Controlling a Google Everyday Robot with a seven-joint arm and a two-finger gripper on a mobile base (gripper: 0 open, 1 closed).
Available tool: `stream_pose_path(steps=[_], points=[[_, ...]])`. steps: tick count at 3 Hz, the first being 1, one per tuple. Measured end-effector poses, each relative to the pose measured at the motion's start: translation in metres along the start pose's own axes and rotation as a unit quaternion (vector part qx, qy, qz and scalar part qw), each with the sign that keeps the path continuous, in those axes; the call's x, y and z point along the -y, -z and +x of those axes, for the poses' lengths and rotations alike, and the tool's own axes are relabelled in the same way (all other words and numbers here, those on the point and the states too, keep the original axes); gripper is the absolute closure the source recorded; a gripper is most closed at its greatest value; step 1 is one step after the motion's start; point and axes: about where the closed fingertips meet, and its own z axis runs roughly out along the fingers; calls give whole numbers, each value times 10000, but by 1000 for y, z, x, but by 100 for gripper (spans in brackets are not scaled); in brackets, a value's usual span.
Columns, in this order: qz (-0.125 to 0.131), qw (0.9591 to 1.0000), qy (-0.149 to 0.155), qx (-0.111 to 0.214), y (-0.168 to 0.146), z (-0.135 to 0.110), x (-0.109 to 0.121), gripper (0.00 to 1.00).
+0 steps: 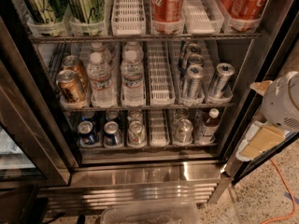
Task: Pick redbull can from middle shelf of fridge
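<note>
Standing upright in white lanes at the right of the middle shelf [159, 107], each redbull can [192, 82] stays in its row, front ones easiest to reach. The gripper [262, 143] hangs outside the fridge [140, 174], right side, well apart; it is fully open.

At the right edge of the frame, the gripper [261, 119] has a rounded, pale grey-white housing [283, 101] with fine vent slits low on its side, and a flat tan plate [261, 142] backed in white.
</note>
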Motion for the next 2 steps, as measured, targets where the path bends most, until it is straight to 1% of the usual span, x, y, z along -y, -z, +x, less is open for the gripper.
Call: stream_pose_path(steps=[1,2], points=[[27,9999,-64,72,-1,-1,-2,0],[198,9977,-556,326,-10,3,-14,0]])
